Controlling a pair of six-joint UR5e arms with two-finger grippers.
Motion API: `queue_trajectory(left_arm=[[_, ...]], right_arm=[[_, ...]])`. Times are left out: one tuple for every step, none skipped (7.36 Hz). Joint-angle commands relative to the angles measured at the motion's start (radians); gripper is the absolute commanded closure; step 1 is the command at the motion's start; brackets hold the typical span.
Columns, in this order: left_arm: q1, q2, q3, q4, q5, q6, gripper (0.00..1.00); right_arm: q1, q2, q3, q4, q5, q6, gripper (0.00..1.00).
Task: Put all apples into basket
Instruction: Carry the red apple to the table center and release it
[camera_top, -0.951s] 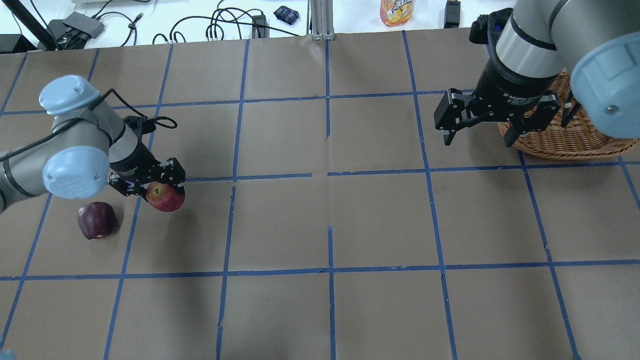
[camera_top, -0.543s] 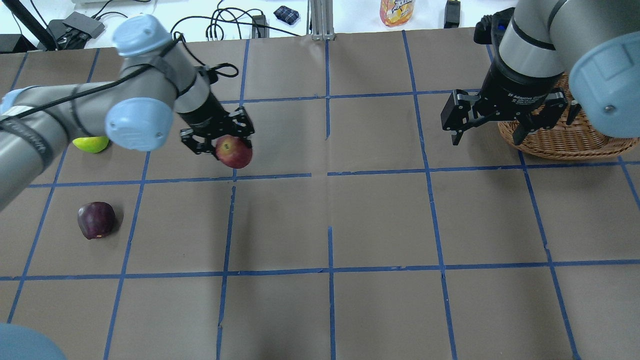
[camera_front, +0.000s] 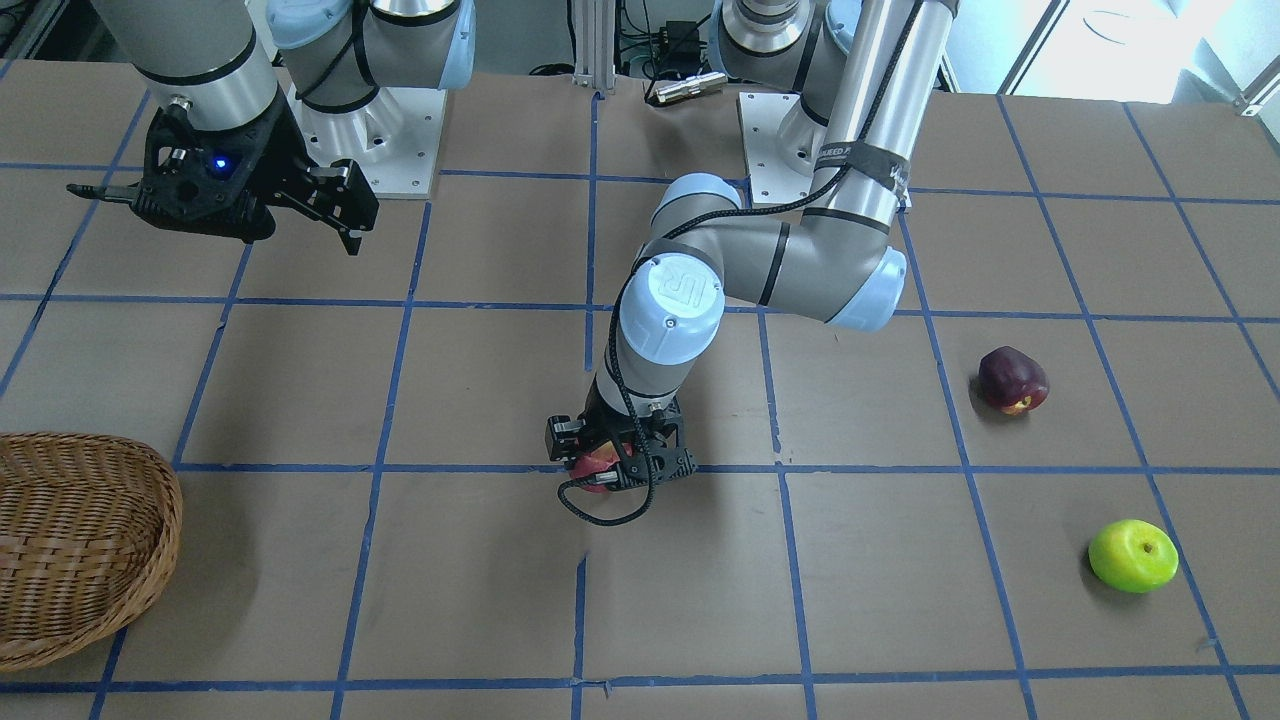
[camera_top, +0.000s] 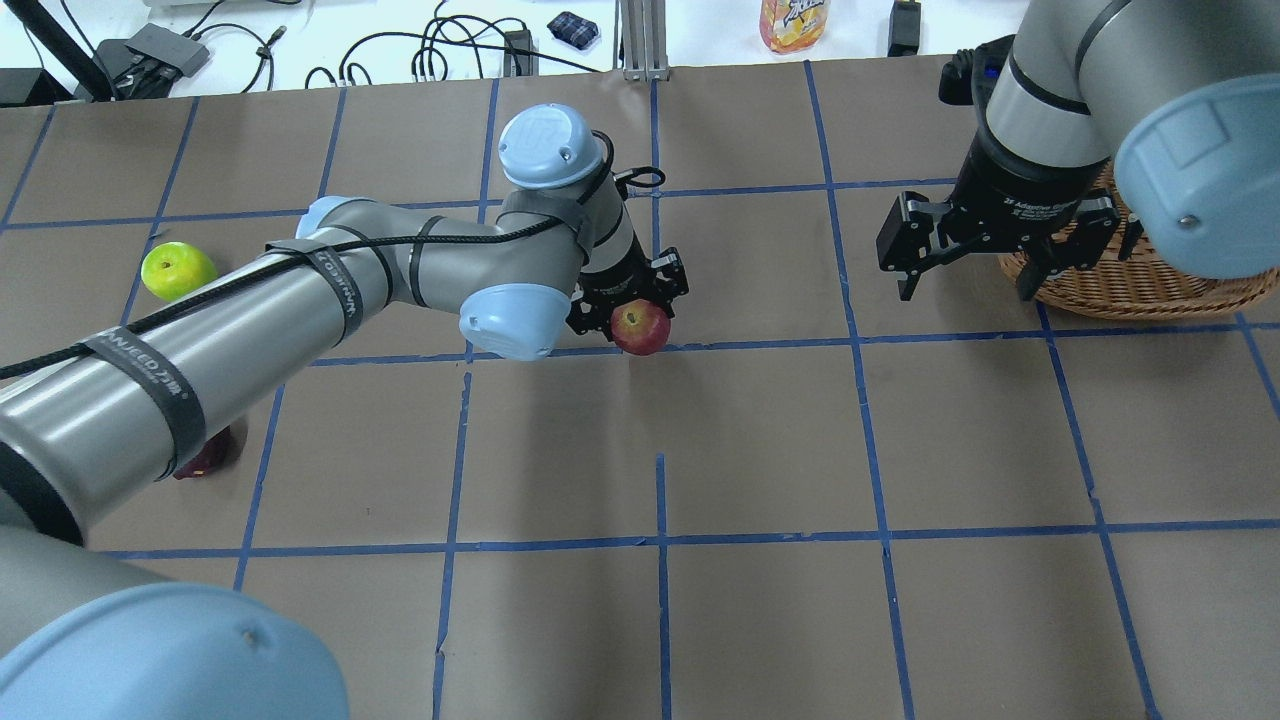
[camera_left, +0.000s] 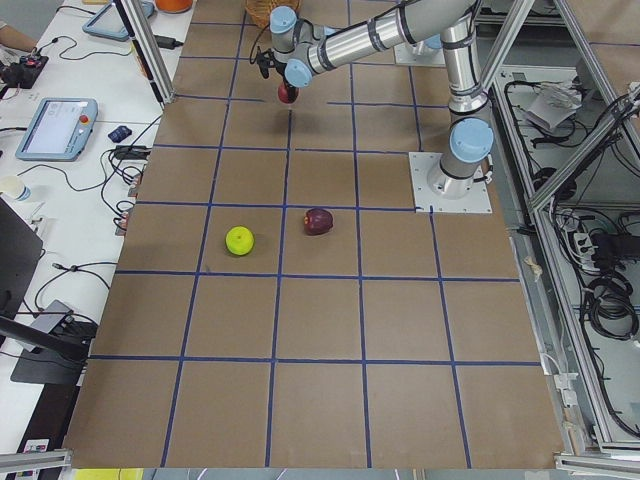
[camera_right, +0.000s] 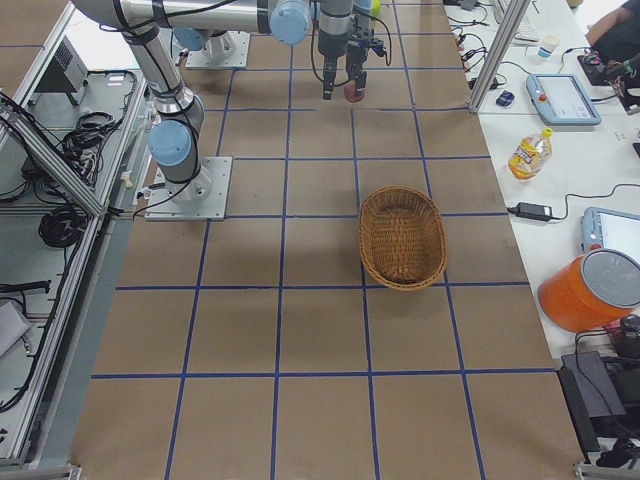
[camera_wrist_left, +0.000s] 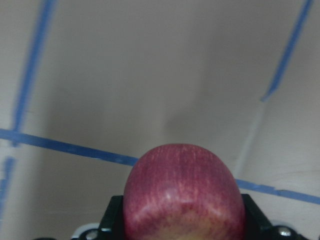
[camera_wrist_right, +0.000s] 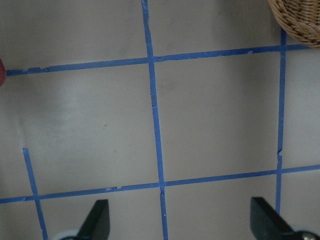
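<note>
My left gripper is shut on the red apple and holds it over the table's middle; the apple shows at the bottom middle of the left wrist view. My right gripper is open and empty beside the wicker basket, which shows whole in the exterior right view. The green apple lies at the far left. The maroon apple lies nearer the robot, mostly hidden under my left arm in the overhead view.
An orange drink bottle and cables lie beyond the table's far edge. The arms' base plates are at the robot's side. Blue tape lines grid the brown table.
My left gripper has carried the red apple to the right, from beside the maroon apple to the table's middle. The right gripper has stayed open by the basket, barely shifting.
</note>
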Motion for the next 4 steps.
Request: queue_trajectory(left_arm=[[-0.006, -0.033, 0.005, 0.097, -0.005, 0.002, 0.0], [0.033, 0.011, 0.03, 0.095, -0.008, 0.042, 0.0], [0.108, 0.062, 0.075, -0.004, -0.027, 0.092, 0.0], [0.206, 0.117, 0.131, -0.159, -0.055, 0.249, 0.0]], right_arm=[[0.009, 0.083, -0.008, -0.078, 0.0, 0.013, 0.0], [0.015, 0.098, -0.014, -0.079, 0.011, 0.011, 0.0], [0.015, 0.12, -0.016, -0.083, 0.023, 0.013, 0.0], [0.027, 0.14, -0.023, -0.139, 0.039, 0.037, 0.0]])
